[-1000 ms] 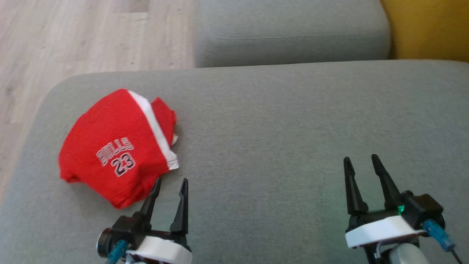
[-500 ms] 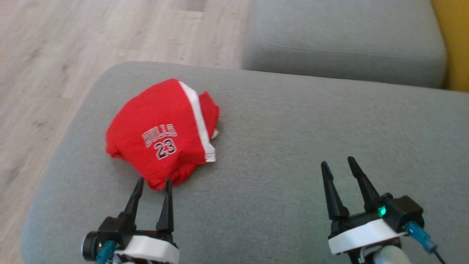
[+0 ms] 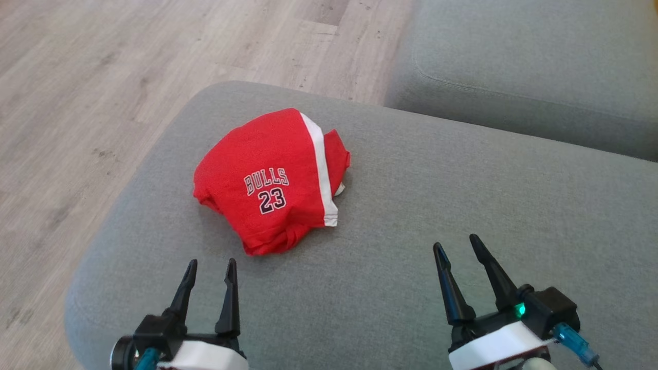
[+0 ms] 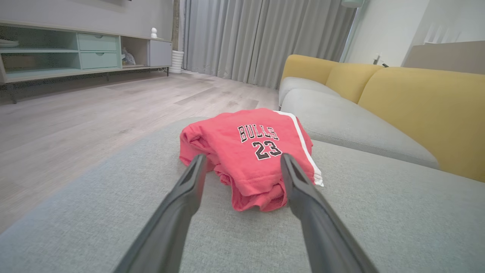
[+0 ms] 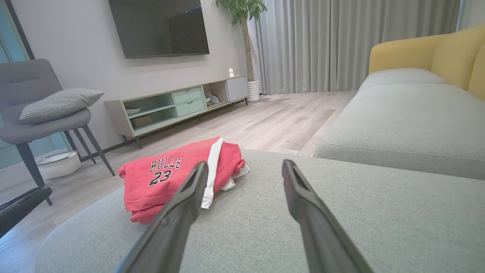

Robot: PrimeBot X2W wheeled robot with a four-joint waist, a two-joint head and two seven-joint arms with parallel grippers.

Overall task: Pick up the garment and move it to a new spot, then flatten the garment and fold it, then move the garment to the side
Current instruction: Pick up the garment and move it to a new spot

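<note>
Wood-plank floor (image 3: 103, 77) runs past the left and far edges of a wide grey fabric seat cushion (image 3: 462, 216), whose far left corner is rounded. A second grey cushion (image 3: 540, 67) lies beyond it to the right. The left wrist view adds yellow backrests (image 4: 424, 98) and grey curtains (image 4: 257, 38). The right wrist view adds a wall-mounted television (image 5: 159, 26), a low cabinet (image 5: 178, 106) and a grey chair (image 5: 45, 113) carrying a pillow (image 5: 57, 104). The garment (image 3: 267, 180), red with a white stripe and "BULLS 23" printed on it, lies bunched on the seat cushion's left part, near the left edge. Bare fabric stretches wide to its right. The left gripper (image 3: 211, 264) points at the garment's near edge, just short of it, fingers spread and empty. The right gripper (image 3: 455, 242), likewise spread and empty, sits well apart over bare cushion.
</note>
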